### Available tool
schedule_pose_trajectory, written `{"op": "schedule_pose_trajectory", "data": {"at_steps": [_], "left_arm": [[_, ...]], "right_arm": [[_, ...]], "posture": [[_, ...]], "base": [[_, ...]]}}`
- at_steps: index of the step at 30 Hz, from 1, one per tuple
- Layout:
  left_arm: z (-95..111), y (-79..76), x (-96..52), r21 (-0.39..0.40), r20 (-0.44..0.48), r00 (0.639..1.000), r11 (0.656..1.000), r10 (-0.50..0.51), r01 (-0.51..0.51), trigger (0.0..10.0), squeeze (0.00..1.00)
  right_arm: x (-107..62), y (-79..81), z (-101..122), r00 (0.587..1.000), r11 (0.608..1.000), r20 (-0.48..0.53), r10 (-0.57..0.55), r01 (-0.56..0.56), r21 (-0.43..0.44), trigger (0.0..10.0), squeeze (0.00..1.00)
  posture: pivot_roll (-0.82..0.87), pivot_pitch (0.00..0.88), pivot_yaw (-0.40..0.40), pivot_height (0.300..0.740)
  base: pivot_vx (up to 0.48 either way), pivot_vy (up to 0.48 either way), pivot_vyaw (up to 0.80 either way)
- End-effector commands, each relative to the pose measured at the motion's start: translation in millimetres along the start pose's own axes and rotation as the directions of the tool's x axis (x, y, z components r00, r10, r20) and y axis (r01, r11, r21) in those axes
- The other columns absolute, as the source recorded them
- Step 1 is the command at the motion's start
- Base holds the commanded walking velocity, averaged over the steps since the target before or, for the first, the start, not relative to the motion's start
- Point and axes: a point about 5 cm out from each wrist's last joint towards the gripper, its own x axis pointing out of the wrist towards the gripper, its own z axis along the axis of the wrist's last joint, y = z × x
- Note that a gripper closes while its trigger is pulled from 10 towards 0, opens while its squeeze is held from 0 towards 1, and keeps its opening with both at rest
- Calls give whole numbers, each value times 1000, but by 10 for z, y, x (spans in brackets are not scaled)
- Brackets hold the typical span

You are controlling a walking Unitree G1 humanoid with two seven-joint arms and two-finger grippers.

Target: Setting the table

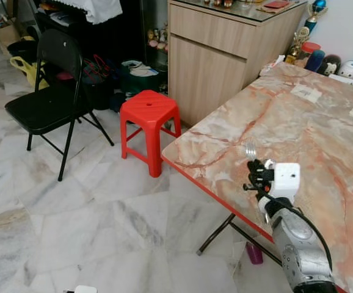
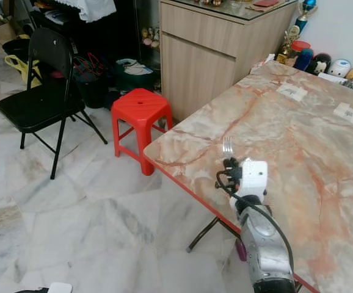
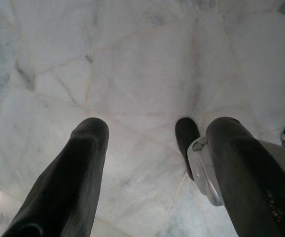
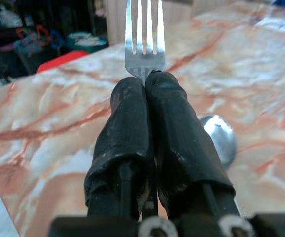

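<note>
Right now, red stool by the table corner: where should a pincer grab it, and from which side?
Grip the seat rim of the red stool, coming from above. It stands upright on the floor beside the table, and the flat square top gives a thin edge that two fingers can close on; the legs splay outward and are wider. The right pincer is busy holding a fork, so the left pincer, open, would probably do it.

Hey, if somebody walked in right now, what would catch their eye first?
Probably the fork, tines up, pinched in the right gripper over the near edge of the marble-patterned table. After that, the red plastic stool beside the table's corner, with a black folding chair further left.
</note>
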Motion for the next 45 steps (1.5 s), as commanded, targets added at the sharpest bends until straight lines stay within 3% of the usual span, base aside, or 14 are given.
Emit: {"op": "schedule_pose_trajectory", "data": {"at_steps": [1, 8, 13, 18, 22, 26, 42, 45], "left_arm": [[-103, -28, -32, -1, -40, 999, 1000, -2, 2, 10000, 0], [-81, -13, -23, -7, -35, 999, 1000, 7, -8, 10000, 0], [-61, 38, -16, -29, -30, 999, 999, 25, -25, 10000, 0], [-47, 78, -14, -55, -26, 999, 998, 40, -42, 10000, 0], [-56, 83, -17, -61, -28, 999, 997, 43, -44, 10000, 0], [-65, 83, -21, -71, -31, 998, 996, 46, -48, 10000, 0], [-64, 36, -20, -61, -26, 999, 997, 35, -36, 10000, 0], [-52, 29, -16, -26, -22, 999, 999, 30, -31, 10000, 0]], "right_arm": [[-29, -20, 107, 998, 1000, 55, -23, 23, -2, 10000, 0], [-81, -56, 160, 995, 999, 92, -36, 38, -26, 10000, 0], [-192, -61, 40, 997, 997, 66, -36, 41, -72, 10000, 0], [-224, 23, -20, 993, 995, 57, -99, 101, -24, 10000, 0], [-205, 115, -2, 993, 996, 64, -95, 94, 7, 10000, 0], [-202, 180, 7, 995, 997, 75, -66, 68, -24, 10000, 0], [-176, 215, 20, 994, 996, 82, -70, 73, -42, 10000, 0], [-178, 204, 21, 994, 996, 84, -73, 77, -46, 10000, 0]], "posture": [[27, 110, -40, 740], [16, 104, -34, 740], [11, 93, -25, 740], [10, 86, -17, 740], [6, 71, -18, 740], [6, 64, -21, 740], [4, 39, -28, 740], [6, 31, -27, 740]], "base": [[0, 0, 0], [0, 0, 0], [0, 0, 0], [0, 0, 0], [0, 0, -666], [0, 0, -800], [0, 0, -800], [0, -315, -800]]}}
